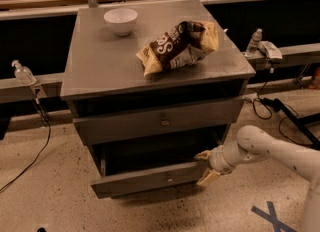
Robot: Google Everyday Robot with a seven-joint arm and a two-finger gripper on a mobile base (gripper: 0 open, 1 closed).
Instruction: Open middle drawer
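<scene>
The grey cabinet has a shut upper drawer with a small knob. Below it the middle drawer, a shallow grey front with a small round centre knob, stands pulled partly out, with a dark opening above it. My gripper is at the right end of that drawer front. Its yellowish fingers are spread apart, one above the front's top edge and one in front of it. Anything below the pulled-out drawer is hidden.
On the cabinet top lie a white bowl and a crumpled chip bag. Clear bottles stand on rails at the left and right. Cables run on the speckled floor at the right, and blue tape marks it.
</scene>
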